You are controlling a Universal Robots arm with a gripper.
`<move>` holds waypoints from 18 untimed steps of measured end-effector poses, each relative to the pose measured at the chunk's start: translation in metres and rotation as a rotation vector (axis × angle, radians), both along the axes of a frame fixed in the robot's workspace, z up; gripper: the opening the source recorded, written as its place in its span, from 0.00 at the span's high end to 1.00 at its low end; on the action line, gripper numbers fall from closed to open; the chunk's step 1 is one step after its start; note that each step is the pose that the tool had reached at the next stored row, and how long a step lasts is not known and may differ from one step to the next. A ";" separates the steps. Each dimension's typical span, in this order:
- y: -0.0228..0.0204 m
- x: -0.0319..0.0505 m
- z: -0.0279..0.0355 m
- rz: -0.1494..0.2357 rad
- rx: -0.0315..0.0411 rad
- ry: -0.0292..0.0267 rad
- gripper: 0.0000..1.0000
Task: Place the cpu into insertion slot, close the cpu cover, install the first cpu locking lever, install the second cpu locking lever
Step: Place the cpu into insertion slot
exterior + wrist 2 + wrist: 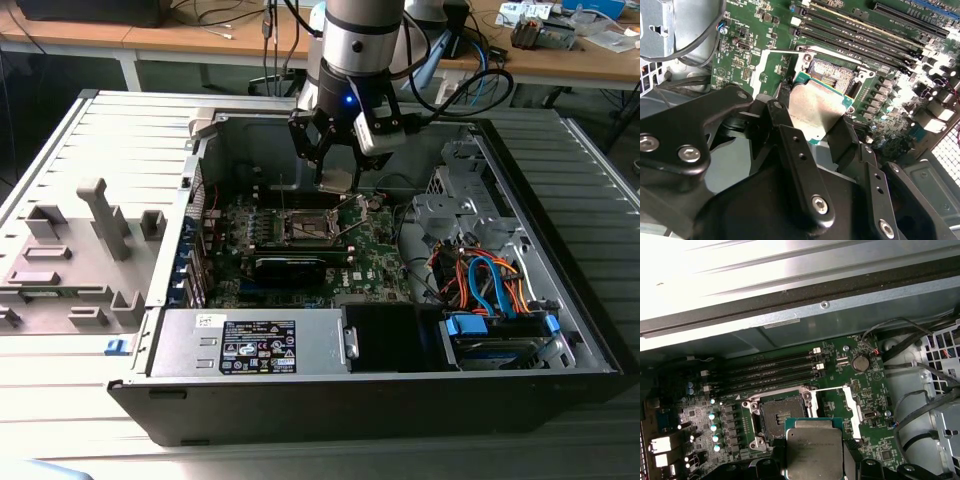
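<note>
While the pincer (337,172) clamps the cpu (815,452) by two edges — above the motherboard (837,390), insertion slot (776,416) uncovered nearby.

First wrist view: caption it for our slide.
Gripper holding the cpu above the motherboard, insertion slot open and empty.

I hold the cpu (812,450), silver top up with a green rim, above the motherboard (875,390), just off the insertion slot (776,416), which lies uncovered near the board's middle; the cpu cover (852,412) stands swung open beside it.
</note>
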State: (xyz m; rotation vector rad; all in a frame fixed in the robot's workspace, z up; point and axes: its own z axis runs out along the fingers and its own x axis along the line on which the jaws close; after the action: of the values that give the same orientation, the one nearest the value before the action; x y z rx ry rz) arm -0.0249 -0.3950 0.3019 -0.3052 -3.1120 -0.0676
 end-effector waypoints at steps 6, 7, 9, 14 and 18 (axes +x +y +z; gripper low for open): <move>0.0000 0.0000 -0.0001 -0.006 -0.0001 0.0000 0.45; 0.0000 0.0000 -0.0001 -0.007 -0.0001 0.0000 0.45; 0.0000 0.0000 -0.0001 -0.011 0.0000 0.0000 0.45; 0.0000 0.0000 -0.0004 -0.016 0.0000 0.0000 0.45; 0.0000 0.0000 -0.0005 -0.020 -0.0001 0.0000 0.45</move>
State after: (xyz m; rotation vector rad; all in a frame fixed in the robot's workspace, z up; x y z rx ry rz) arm -0.0249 -0.3950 0.3014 -0.3366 -3.1092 -0.0677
